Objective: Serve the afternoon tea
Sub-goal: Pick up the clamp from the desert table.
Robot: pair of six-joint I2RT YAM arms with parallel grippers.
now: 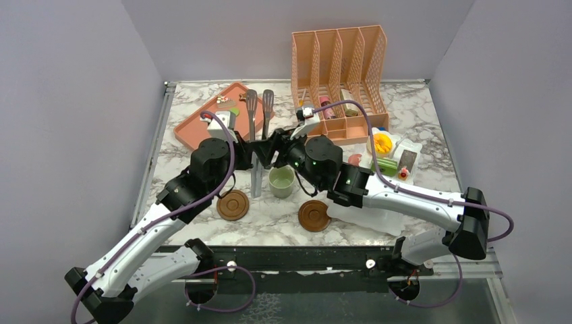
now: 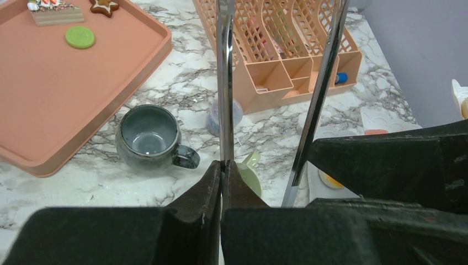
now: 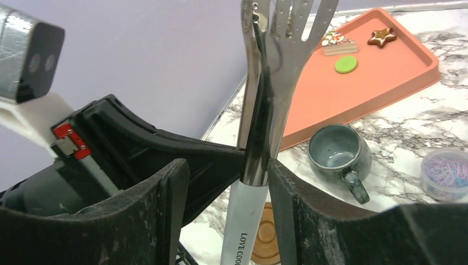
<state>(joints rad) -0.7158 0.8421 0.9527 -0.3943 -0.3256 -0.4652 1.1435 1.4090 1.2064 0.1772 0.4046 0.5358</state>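
Note:
Metal tongs (image 1: 259, 128) with a white handle are held up between both arms at mid-table. My left gripper (image 2: 223, 165) is shut on one thin blade of the tongs (image 2: 224, 83). My right gripper (image 3: 227, 171) is open, its fingers either side of the tongs (image 3: 256, 154), which rest against the right finger. The grey-blue mug (image 2: 149, 135) stands by the pink tray (image 2: 33, 99). The pale green mug (image 1: 281, 181) is below the grippers. Two brown coasters (image 1: 233, 204) (image 1: 314, 216) lie bare. A green cookie (image 2: 80, 37), star cookie (image 2: 104, 5) and cake slice (image 2: 55, 12) lie on the tray.
A peach file organiser (image 1: 340, 67) stands at the back. White containers with toy food (image 1: 391, 155) sit at the right. A small clear cup of paper clips (image 3: 444, 174) stands near the grey-blue mug. Walls close in left and right.

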